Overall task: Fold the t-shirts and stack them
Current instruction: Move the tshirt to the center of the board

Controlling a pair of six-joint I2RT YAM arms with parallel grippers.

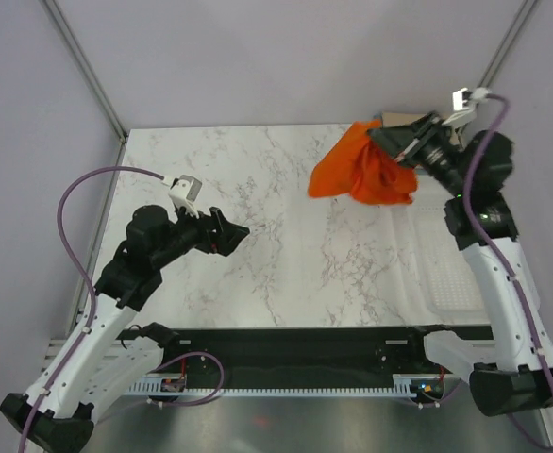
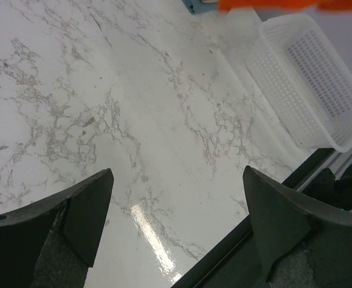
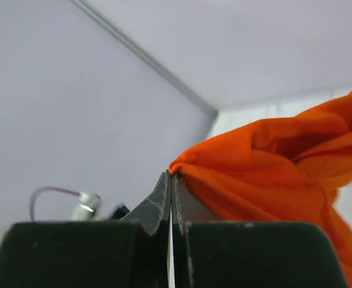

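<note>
The bright orange t-shirt (image 1: 360, 172) hangs bunched in the air over the table's far right corner. My right gripper (image 1: 386, 140) is shut on a fold of it. In the right wrist view the jaws (image 3: 171, 176) pinch the top edge of the orange t-shirt (image 3: 266, 171), which drapes off to the right. My left gripper (image 1: 241, 230) hovers over the left middle of the table, well apart from the shirt. Its fingers (image 2: 177, 174) stand wide open with nothing between them. A strip of the orange t-shirt (image 2: 272, 4) shows at the top of the left wrist view.
A white perforated basket (image 2: 311, 78) stands along the table's right side (image 1: 444, 269). A small tan patch (image 1: 399, 117) shows behind the right gripper. The table's near edge carries a black rail (image 1: 295, 344).
</note>
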